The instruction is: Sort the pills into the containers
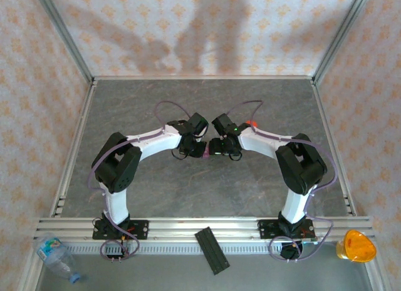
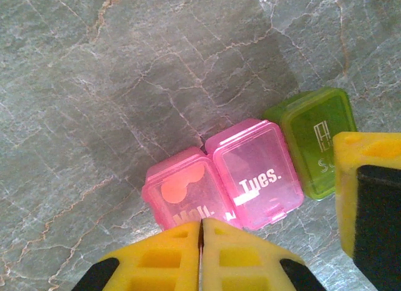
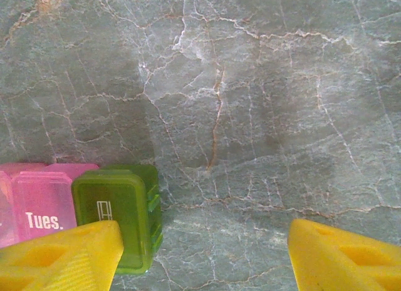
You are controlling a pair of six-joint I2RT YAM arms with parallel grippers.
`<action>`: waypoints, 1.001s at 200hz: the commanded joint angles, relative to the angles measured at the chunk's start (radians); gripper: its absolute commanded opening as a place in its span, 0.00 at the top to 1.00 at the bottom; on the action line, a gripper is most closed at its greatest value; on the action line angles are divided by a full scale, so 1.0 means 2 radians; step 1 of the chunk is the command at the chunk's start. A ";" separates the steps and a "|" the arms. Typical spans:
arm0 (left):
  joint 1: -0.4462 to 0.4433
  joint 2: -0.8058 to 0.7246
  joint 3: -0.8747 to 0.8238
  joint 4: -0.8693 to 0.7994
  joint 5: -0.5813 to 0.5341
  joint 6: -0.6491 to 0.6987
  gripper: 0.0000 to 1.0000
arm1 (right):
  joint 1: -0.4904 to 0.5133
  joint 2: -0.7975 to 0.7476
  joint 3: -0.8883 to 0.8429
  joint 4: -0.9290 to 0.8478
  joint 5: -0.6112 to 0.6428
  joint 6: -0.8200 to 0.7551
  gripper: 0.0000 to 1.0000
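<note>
The containers are a row of small joined boxes on the grey stone table, seen as a pink spot (image 1: 205,151) between the two wrists. In the left wrist view the pink "Mon." box (image 2: 185,191), the pink "Tues." box (image 2: 254,172) and a green box (image 2: 316,141) all have their lids down. An orange rounded shape (image 2: 182,186), maybe pills, shows through the "Mon." lid. My left gripper (image 2: 202,223) is shut and empty, its tips just above the "Mon." box's near edge. My right gripper (image 3: 205,234) is open, its left finger (image 3: 69,253) over the green box (image 3: 116,203) and bare table between the fingers.
A small red thing (image 1: 252,123) peeks out behind the right arm. Off the table's near edge lie a clear plastic bottle (image 1: 56,253), a black strip (image 1: 213,250) and a yellow-orange object (image 1: 355,246). Metal frame rails (image 1: 75,147) border the table.
</note>
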 commanded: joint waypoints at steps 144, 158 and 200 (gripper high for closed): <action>-0.006 -0.022 0.051 -0.056 -0.057 0.013 0.81 | 0.001 0.021 0.017 -0.026 0.035 0.000 0.29; -0.006 -0.036 0.064 -0.062 -0.065 0.013 0.77 | 0.001 0.021 0.023 -0.030 0.034 -0.002 0.29; 0.003 -0.097 0.073 -0.067 -0.100 0.013 0.62 | 0.001 0.013 0.044 -0.047 0.031 -0.009 0.29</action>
